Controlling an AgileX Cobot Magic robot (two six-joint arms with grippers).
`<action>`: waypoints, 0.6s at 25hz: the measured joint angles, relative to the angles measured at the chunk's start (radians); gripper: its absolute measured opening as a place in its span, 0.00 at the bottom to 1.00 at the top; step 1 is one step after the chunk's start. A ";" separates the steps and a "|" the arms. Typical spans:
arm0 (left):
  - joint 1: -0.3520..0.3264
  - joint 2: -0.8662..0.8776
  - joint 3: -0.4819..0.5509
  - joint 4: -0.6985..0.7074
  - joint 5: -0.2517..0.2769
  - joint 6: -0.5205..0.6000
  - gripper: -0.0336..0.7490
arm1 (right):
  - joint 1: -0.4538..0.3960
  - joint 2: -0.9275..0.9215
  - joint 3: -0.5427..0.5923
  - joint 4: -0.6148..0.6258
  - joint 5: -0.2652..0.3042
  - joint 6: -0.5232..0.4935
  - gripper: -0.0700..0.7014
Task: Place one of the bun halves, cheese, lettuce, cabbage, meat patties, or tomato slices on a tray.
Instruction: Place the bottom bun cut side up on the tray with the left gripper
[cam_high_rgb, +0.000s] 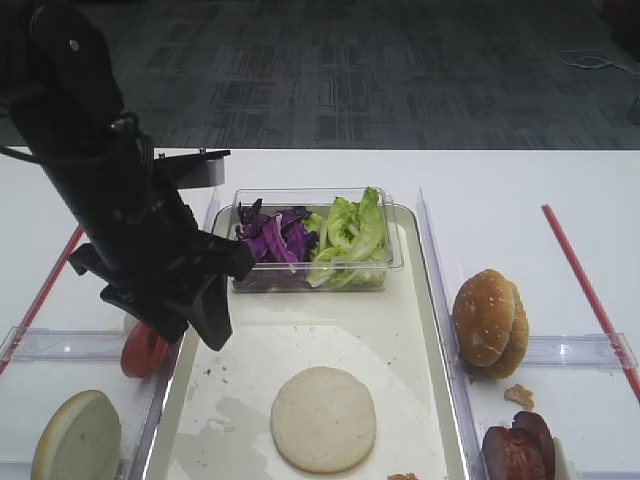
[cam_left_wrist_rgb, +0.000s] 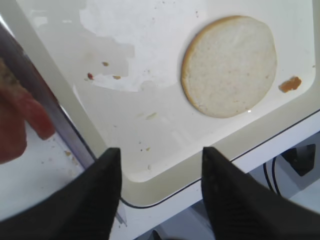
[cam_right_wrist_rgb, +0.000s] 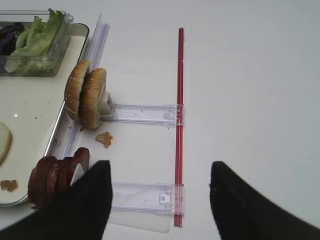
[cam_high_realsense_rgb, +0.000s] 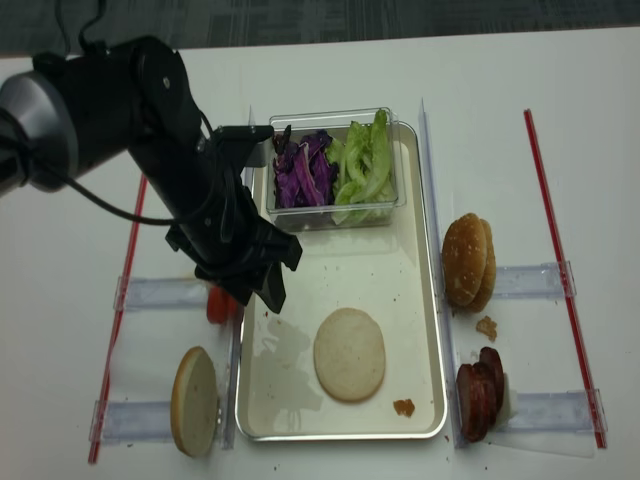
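While one pale bun half (cam_high_rgb: 323, 418) lies flat, cut face up, on the tray (cam_high_rgb: 420, 330) (so one item of the task looks already delivered), the left gripper (cam_left_wrist_rgb: 160, 185) hangs above the tray's left side, beside the rim. Its fingers (cam_left_wrist_rgb: 102, 200) stand wide apart and hold nothing; the wrist view shows only bare tray between them, and the bun half is apart from them. The clear box (cam_high_rgb: 390, 255) at the tray's far end keeps the purple cabbage (cam_high_rgb: 275, 238) and the lettuce (cam_high_rgb: 348, 235) together, presumably as stock. The other stock sits upright in clear holders on the desk (cam_high_rgb: 520, 190): tomato slices (cam_high_rgb: 143, 350) and a second bun half (cam_high_rgb: 78, 437) on the left, sesame buns (cam_high_rgb: 488, 323) and meat patties (cam_high_rgb: 517, 450) on the right. The right gripper (cam_right_wrist_rgb: 160, 192) hovers over bare desk, its fingers spread and empty, touching nothing.
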 joint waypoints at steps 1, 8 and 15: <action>0.000 0.000 -0.020 0.014 0.022 -0.002 0.48 | 0.000 0.000 0.000 0.000 0.000 0.000 0.71; 0.000 0.000 -0.097 0.107 0.063 -0.049 0.47 | 0.000 0.000 0.000 0.000 0.000 0.000 0.71; 0.000 0.000 -0.100 0.231 0.066 -0.089 0.47 | 0.000 0.000 0.000 0.000 0.000 0.000 0.71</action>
